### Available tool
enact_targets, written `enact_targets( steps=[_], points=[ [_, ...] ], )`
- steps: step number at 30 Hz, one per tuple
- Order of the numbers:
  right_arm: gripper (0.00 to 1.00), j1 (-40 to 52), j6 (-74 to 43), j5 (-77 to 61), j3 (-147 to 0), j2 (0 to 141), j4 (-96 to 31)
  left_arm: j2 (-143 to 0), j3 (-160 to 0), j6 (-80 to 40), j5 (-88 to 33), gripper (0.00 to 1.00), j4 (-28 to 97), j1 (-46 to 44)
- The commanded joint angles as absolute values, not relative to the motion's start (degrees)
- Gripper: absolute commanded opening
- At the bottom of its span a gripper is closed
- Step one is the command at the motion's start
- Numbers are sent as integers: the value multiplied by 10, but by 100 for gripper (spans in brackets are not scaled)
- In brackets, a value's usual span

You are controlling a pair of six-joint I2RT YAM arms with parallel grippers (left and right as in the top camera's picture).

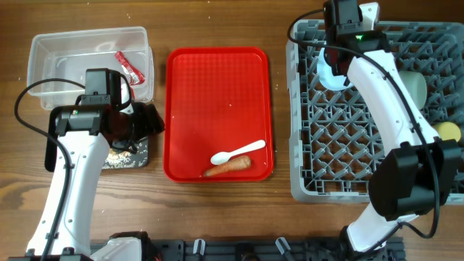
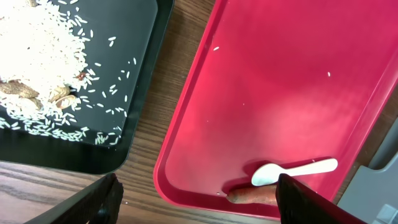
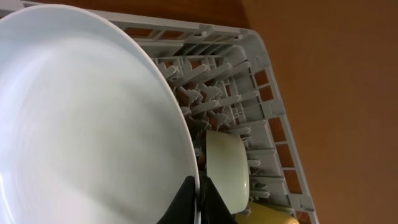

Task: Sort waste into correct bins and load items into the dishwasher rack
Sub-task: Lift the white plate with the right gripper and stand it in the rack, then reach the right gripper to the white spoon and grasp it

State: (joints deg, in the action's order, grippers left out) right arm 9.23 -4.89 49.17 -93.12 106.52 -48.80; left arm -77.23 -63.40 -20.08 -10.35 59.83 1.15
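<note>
My right gripper is shut on the rim of the pale plate, holding it upright over the far left part of the grey dishwasher rack. A pale bowl and the yellow cup sit in the rack to the right of it. My left gripper hangs open above the black tray's right edge, next to the red tray. The white spoon and the carrot piece lie on the red tray, well to the right of my left gripper. The red wrapper lies in the clear tub.
Rice grains and peanuts cover the black tray. The left arm stretches over the table's left side and hides most of that tray from above. The right arm crosses the rack from front to back.
</note>
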Motion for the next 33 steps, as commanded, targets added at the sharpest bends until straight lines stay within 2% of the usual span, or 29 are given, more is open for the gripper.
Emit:
enact_targets(
  steps=[1,3,4,5,6,7,8,9,14,17,21,25,27,33],
  points=[
    [4,102,-62,490,-931,1070,-490,-765,-641,-202,-106,80,599,14],
    [5,116,-61,438,-931,1070,-491,-765,-641,-202,-106,80,598,14],
    [12,122,-62,422,-931,1070,-490,-765,-641,-202,-106,80,599,14],
    [24,128,-62,406,-931,1070,-488,-765,-641,-202,-106,80,599,14],
    [26,129,-62,399,-931,1070,-488,-765,-641,-202,-106,80,599,14],
    [34,129,-66,398,-931,1070,-490,-765,-641,-202,-106,80,599,14],
    [47,129,-74,398,-931,1070,-497,-765,-641,-202,-106,80,599,14],
    [54,128,-91,400,-931,1068,-511,-765,-641,-202,-106,80,599,14],
    [81,129,-113,361,-931,1000,-528,-765,-641,-202,-106,81,599,14],
    [94,129,-79,212,-931,934,-540,-765,-641,-202,-106,84,599,14],
    [94,129,0,-70,-931,906,-580,-765,-641,-202,-122,84,602,13],
    [95,132,5,-142,-931,915,-637,-768,-641,-202,-145,84,603,-4],
    [95,143,47,-182,-931,925,-670,-772,-641,-202,-142,84,600,-22],
    [95,206,127,-181,-863,958,-707,-785,-641,-202,-138,84,601,-29]
  ],
)
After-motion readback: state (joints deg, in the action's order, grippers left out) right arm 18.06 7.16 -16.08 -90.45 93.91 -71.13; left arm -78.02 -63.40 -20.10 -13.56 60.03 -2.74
